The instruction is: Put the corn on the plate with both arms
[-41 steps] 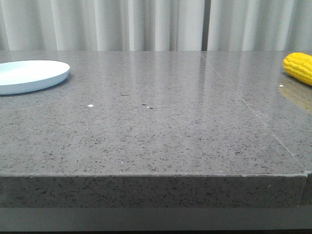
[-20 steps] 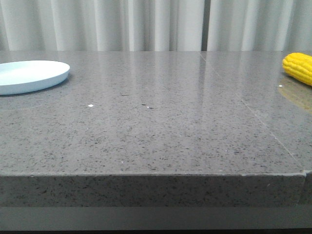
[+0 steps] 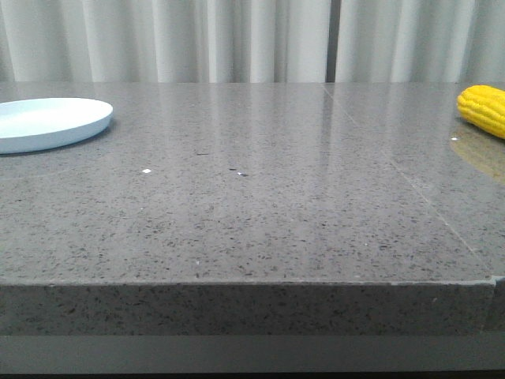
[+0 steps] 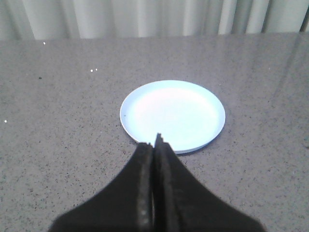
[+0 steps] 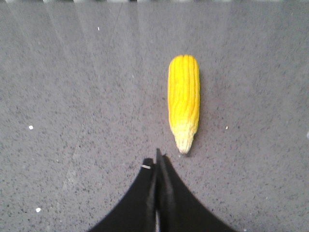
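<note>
The yellow corn (image 3: 483,109) lies on the grey table at the far right edge of the front view. In the right wrist view the corn (image 5: 183,99) lies lengthwise with its pale tip toward my right gripper (image 5: 157,157), which is shut and empty a short way from the tip. The pale blue-white plate (image 3: 49,122) sits at the far left of the table. In the left wrist view the plate (image 4: 172,115) is empty, and my left gripper (image 4: 154,141) is shut and empty at its near rim. Neither gripper shows in the front view.
The grey speckled stone table (image 3: 252,205) has its front edge near the camera and a seam running back on the right (image 3: 394,170). White curtains (image 3: 252,39) hang behind the table. A few small white specks lie on the surface.
</note>
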You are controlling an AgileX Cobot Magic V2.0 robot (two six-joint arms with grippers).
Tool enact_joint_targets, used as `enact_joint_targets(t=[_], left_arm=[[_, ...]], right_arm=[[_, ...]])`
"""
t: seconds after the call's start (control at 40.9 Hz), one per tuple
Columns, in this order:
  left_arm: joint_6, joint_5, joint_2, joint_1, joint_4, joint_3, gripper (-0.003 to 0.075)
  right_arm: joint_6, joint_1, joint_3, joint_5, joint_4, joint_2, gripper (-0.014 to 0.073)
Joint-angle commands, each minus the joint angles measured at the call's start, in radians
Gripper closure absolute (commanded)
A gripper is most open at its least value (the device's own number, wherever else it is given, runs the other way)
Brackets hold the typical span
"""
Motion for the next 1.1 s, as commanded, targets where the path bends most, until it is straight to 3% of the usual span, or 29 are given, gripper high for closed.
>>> enact_joint_targets(t=[0.0,0.22,0.342,0.464,0.537,0.635,0.708,0.879,1.075], left_arm=[[-0.006,-0.067,0.037,0.002,-0.007,-0.026,0.0741],[-0.006,-0.061,0.09,0.002,-0.007,-0.026,0.074],[-0.006,-0.061,0.109,0.002,-0.007,-0.026,0.0706],[-0.006,-0.063,0.116,0.002,-0.005,-0.026,0.0539],[-0.006,-0.063,0.119,0.002,-0.001,-0.026,0.0397],[-0.006,-0.063,0.119,0.002,0.002,-0.026,0.0255],[-0.006,-0.063,0.122,0.002,0.002,-0.026,0.0218],[-0.006,-0.049,0.149,0.002,0.006,-0.031,0.0219],[-0.006,0.07,0.266,0.002,0.052,-0.118,0.0219]], right_arm=[[-0.002,-0.002,-0.032,-0.052,-0.007,0.054,0.0661],[-0.002,-0.002,-0.032,-0.031,-0.007,0.144,0.0655],[-0.002,-0.002,-0.032,-0.031,-0.007,0.171,0.0545],[-0.004,-0.002,-0.032,-0.03,-0.007,0.178,0.0255],[-0.004,-0.002,-0.032,-0.03,-0.007,0.179,0.0106],[-0.004,-0.002,-0.032,-0.03,-0.007,0.179,0.0001],[-0.004,-0.002,-0.032,-0.03,-0.007,0.179,-0.0007],[-0.003,-0.002,-0.032,-0.031,-0.007,0.179,-0.0007],[-0.003,-0.002,-0.032,-0.031,-0.007,0.179,-0.0007]])
